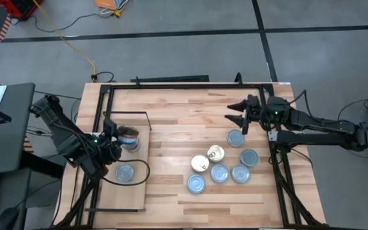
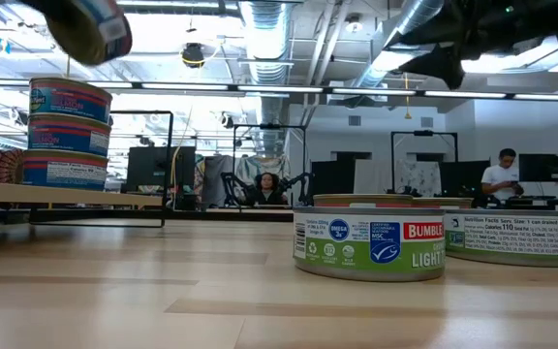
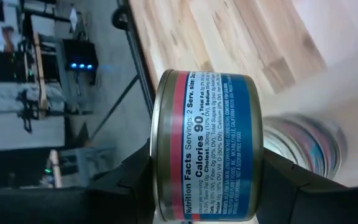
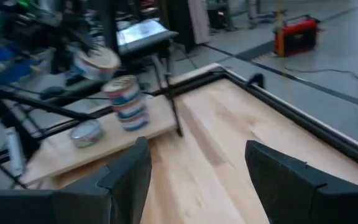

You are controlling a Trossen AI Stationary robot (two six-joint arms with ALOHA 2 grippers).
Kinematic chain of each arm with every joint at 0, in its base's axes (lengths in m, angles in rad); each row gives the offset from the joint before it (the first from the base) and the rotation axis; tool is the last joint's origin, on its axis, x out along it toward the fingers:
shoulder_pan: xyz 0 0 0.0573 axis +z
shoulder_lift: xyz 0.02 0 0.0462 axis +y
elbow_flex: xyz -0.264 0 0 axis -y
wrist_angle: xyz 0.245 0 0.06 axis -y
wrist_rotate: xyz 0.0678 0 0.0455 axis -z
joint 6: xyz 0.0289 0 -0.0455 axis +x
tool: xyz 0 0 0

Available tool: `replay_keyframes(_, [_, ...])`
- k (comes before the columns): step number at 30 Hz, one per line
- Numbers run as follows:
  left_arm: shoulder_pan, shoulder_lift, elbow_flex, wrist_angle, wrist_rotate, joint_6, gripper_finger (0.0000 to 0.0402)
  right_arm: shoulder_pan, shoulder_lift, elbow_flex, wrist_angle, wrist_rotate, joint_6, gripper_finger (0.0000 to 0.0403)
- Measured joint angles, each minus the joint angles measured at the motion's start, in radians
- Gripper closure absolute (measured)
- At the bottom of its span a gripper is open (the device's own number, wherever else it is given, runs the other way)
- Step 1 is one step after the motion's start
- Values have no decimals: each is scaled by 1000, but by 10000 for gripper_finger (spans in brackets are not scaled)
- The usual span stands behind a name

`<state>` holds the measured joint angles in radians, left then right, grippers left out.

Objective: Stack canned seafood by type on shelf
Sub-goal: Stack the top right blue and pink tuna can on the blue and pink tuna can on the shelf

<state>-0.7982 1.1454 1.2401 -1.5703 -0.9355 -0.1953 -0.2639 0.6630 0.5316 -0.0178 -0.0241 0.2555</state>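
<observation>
My left gripper (image 3: 210, 190) is shut on a blue-and-red labelled tin (image 3: 207, 146), held in the air just above a stack of three like tins (image 2: 66, 136) that stands on the pale shelf board (image 1: 136, 191) at the table's left. One more tin (image 1: 125, 172) lies flat on the shelf nearer the front. Several tins, silver-topped (image 1: 235, 137) and gold-topped (image 1: 200, 164), rest flat on the table at centre right. My right gripper (image 1: 237, 115) hovers open beyond that group, holding nothing. My left gripper pinches the tin by its two flat round ends (image 3: 161, 168), one finger (image 3: 132, 183) on each end. The fingers slant downward, coming from the table's left. The tin is lifted clear and turned on its side, label toward the wrist camera, a little above the stack.
A thin black wire frame (image 1: 130, 115) stands at the shelf's far end, right by the stack. A black metal frame (image 1: 190, 84) runs along the table's far and side edges. Bare wood lies between the shelf and the loose tins. People sit in the room behind.
</observation>
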Motion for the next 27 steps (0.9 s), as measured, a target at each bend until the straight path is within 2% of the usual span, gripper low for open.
replay_keyframes(5, [0,0,-120,-1,-16,74,217,71,46,0,73,44,27,117])
replay_keyframes(8, [0,0,-181,-1,-76,92,217,117,80,0,122,93,33,117])
replay_keyframes(14, [1,-16,-214,-2,-80,115,209,185,142,0,188,170,34,117])
replay_keyframes(18, [1,-50,-214,-2,-30,121,204,211,179,0,210,214,35,117])
replay_keyframes(27, [1,-109,-197,0,123,30,199,208,229,0,269,218,36,117])
